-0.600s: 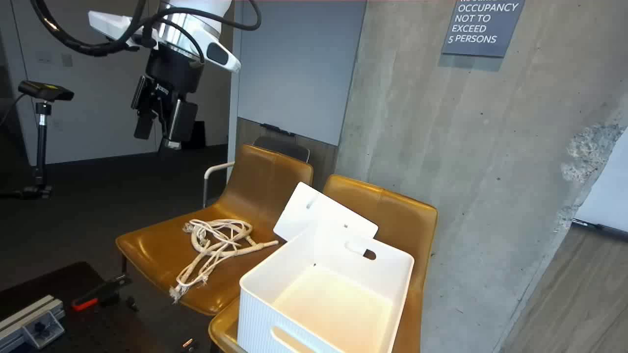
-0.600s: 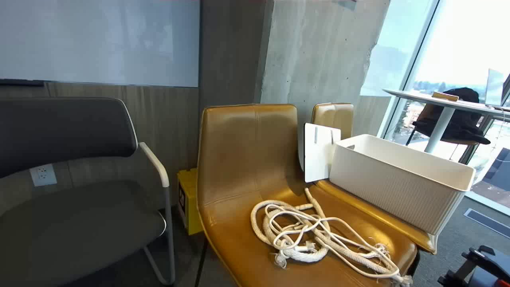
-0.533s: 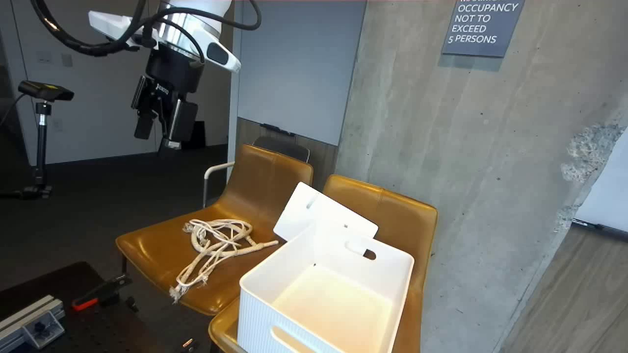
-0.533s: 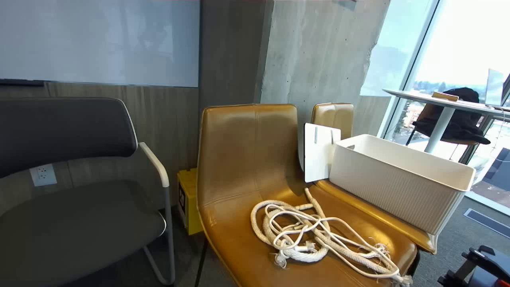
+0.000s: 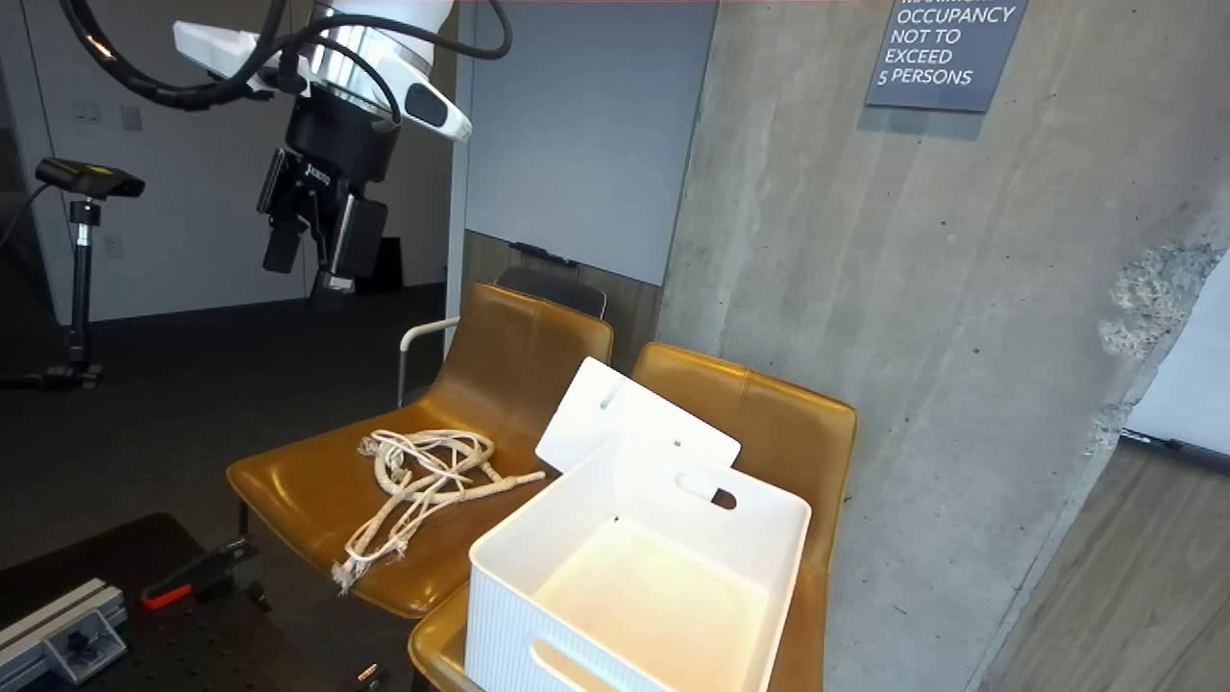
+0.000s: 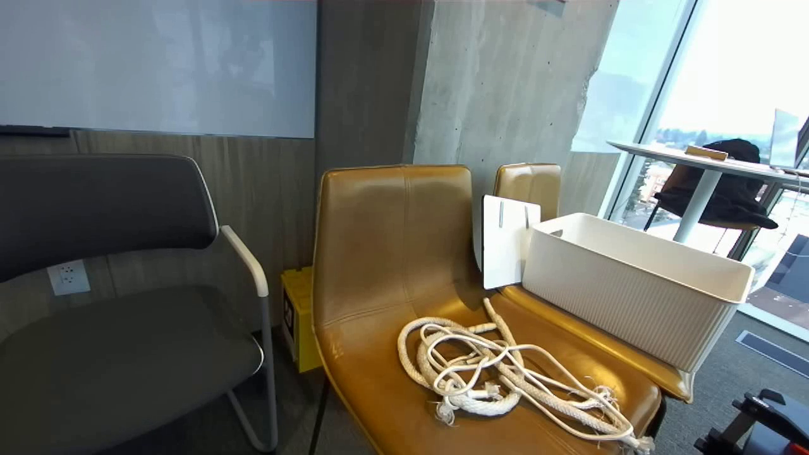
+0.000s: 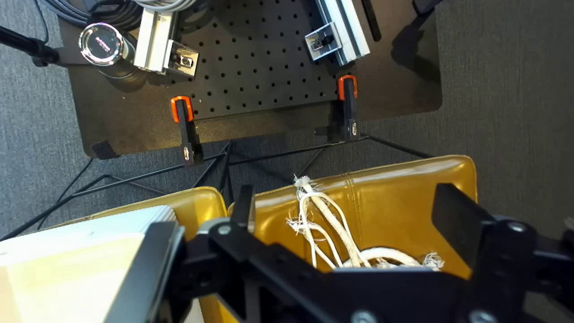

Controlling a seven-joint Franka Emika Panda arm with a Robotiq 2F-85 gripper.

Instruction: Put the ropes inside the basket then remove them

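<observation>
The ropes [image 5: 500,485] are a loose white tangle on the seat of a brown chair. They show in both exterior views [image 6: 490,404] and between the fingers in the wrist view [image 7: 333,224], partly hidden by the gripper body. The white ribbed basket [image 5: 519,615] stands on the neighbouring brown chair; its visible floor is bare. It also shows in an exterior view [image 6: 619,291] and at the lower left of the wrist view [image 7: 54,237]. My gripper [image 5: 312,264] hangs well above the ropes, fingers apart with nothing between them; the wrist view [image 7: 347,202] shows the same.
A white panel [image 5: 596,413] leans behind the basket, also in an exterior view [image 6: 505,240]. A dark perforated table [image 7: 251,67] with clamps [image 7: 181,112] and metal rails stands before the chairs. A dark armchair [image 6: 126,354] stands beside the rope chair [image 6: 392,240].
</observation>
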